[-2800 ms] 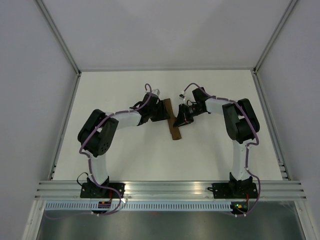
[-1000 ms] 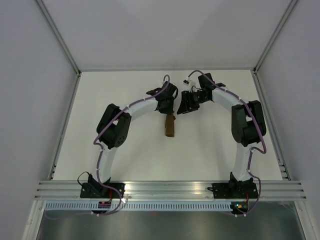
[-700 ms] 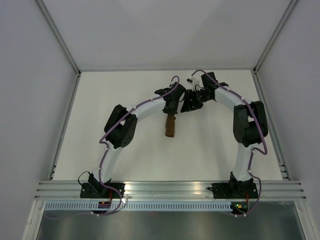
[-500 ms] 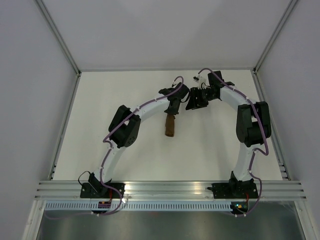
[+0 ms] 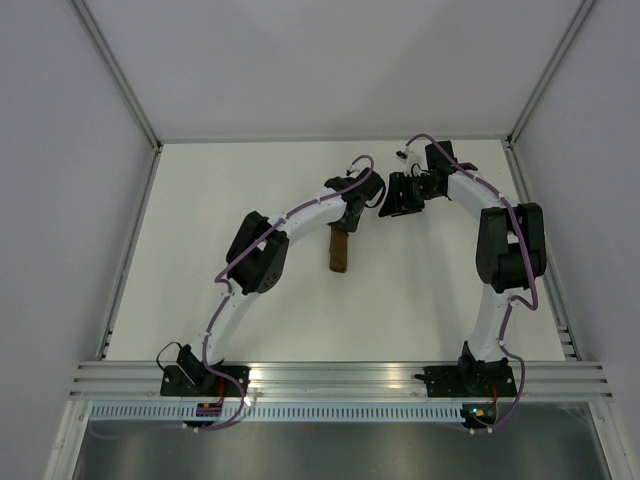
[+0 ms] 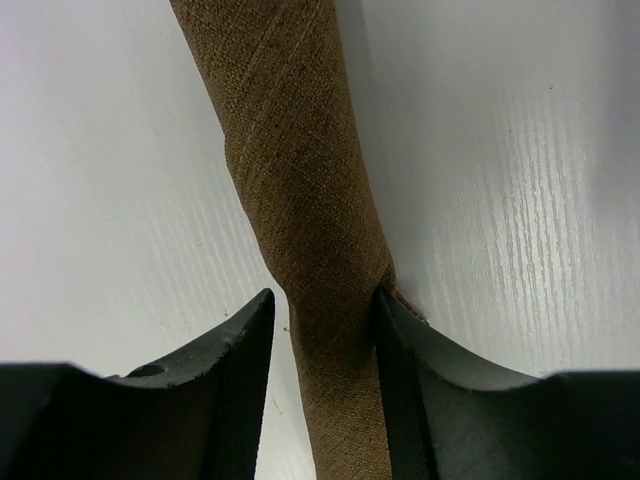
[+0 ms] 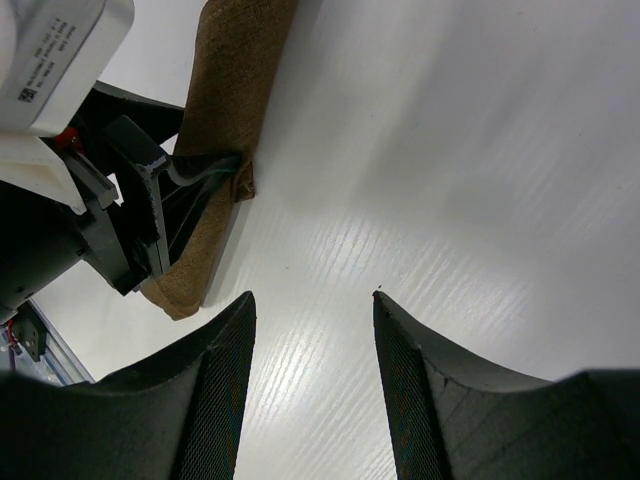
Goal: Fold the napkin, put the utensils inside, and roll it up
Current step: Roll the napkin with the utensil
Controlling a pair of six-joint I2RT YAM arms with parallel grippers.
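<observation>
Since earlier, the left gripper (image 6: 322, 318) has turned, still pinched on the rolled napkin (image 6: 295, 180), which runs beyond its fingertips. Backed off too, the right gripper (image 7: 312, 305) gapes empty, the roll lying ahead of its fingers.

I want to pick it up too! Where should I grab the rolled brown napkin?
Probably grab the napkin by a free end, from above, squeezing across its narrow width: it's a long thin roll, and the left gripper pinches it near its middle.

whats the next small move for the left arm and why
Probably open the left gripper and lift off: the napkin is already a roll on the table, pinched near its middle, and the right gripper is open and apart from it.
</observation>
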